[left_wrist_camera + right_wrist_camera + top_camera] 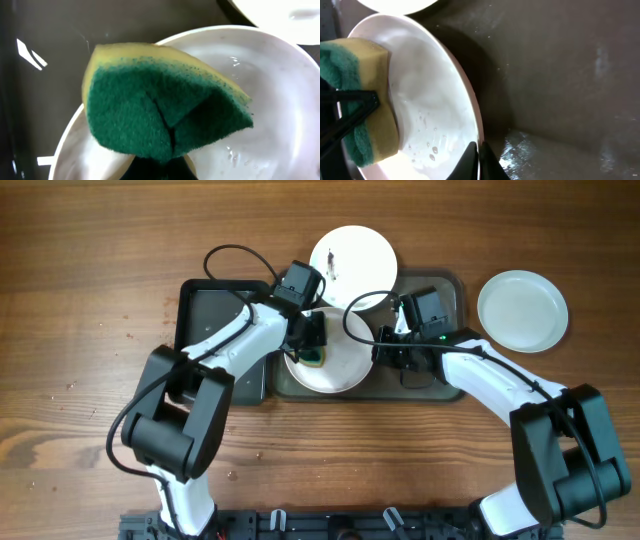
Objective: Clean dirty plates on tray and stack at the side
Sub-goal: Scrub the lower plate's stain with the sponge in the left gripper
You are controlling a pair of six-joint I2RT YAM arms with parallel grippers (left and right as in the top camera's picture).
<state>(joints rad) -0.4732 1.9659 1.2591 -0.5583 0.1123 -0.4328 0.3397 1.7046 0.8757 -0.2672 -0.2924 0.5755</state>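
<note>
Overhead, the left gripper [313, 348] is clamped tight on a green-and-yellow sponge [165, 115], which rests against the wet middle plate [340, 372]. That plate lies in the dark-grey tray [452, 288] at frame centre. The right gripper [479, 159] has its fingers closed on the plate's right rim. A smudged plate [353, 255] overlaps the tray's upper edge, and a third plate [522, 311] sits on the table [80, 380] at upper right.
</note>
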